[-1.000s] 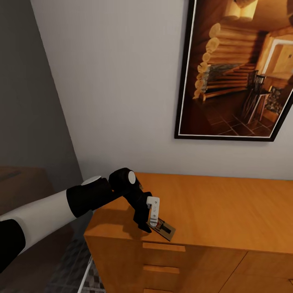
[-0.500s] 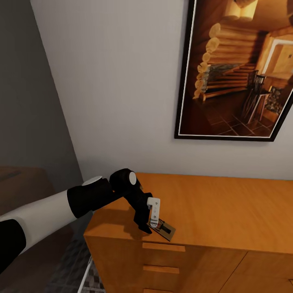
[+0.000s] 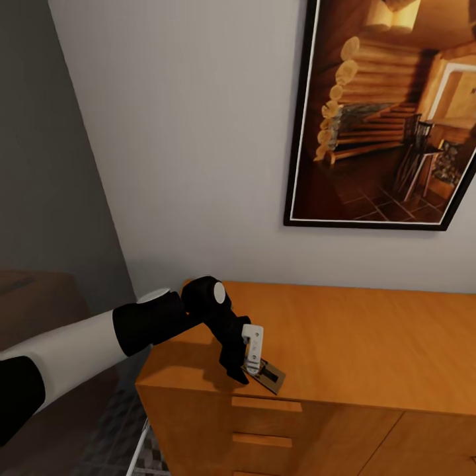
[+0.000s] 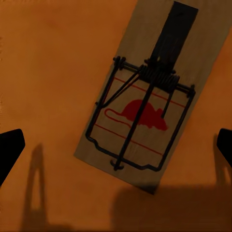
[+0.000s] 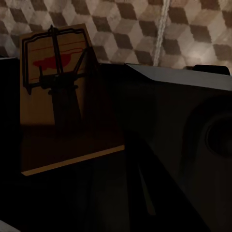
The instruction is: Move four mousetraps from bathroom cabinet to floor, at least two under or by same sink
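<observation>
L pincer (image 3: 254, 367) spread open over mousetrap (image 4: 145, 96) on cabinet (image 3: 370, 344); R pincer state unclear.

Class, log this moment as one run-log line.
left gripper: open, above mousetrap | mousetrap: flat on cabinet top near front edge | right gripper: shut on second mousetrap

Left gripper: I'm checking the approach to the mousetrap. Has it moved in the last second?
Yes. The left gripper crept slightly right along the cabinet top toward the mousetrap, which lies unmoved.

Mousetrap (image 4: 145, 106): matt tan wood board, dark wire metal. Cabinet (image 3: 370, 344): smooth orange wood, satin sheen.
</observation>
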You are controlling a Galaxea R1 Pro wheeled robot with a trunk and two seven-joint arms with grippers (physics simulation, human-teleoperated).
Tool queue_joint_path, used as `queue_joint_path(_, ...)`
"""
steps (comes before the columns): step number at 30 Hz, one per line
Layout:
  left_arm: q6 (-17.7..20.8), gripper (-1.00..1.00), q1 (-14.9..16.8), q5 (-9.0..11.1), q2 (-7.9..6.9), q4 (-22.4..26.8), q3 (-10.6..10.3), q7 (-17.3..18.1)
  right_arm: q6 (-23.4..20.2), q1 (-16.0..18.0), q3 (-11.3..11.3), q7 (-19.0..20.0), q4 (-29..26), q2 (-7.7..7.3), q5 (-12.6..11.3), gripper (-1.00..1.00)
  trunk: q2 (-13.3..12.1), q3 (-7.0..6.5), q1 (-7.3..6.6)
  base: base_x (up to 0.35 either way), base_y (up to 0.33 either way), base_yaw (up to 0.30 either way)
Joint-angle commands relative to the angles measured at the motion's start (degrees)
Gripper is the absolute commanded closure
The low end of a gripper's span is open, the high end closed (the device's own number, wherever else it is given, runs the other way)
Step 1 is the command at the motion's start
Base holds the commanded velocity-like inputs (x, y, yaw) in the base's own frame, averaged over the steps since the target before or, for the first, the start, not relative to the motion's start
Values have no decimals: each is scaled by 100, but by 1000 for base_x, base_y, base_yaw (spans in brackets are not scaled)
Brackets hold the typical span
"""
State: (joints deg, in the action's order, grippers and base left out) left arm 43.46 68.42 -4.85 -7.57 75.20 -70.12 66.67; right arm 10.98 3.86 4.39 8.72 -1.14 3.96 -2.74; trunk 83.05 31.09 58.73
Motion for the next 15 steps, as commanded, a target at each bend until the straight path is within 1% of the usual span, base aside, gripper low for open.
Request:
queue_joint_path(1, 45, -100, 5, -34, 3, 10, -5, 32, 19, 5, 44, -11, 7, 0, -43, 100, 3, 6, 0, 28, 0, 0)
queue_joint_path(7, 55, -100, 5, -34, 35, 10, -65, 31, 19, 8, 44, -11, 8, 0, -43, 100, 3, 6, 0, 10, 0, 0)
queue_joint_path(15, 57, -100, 5, -34, 52, 6, -87, 31, 19, 8, 44, -11, 8, 0, -43, 100, 3, 6, 0, 1, 0, 0)
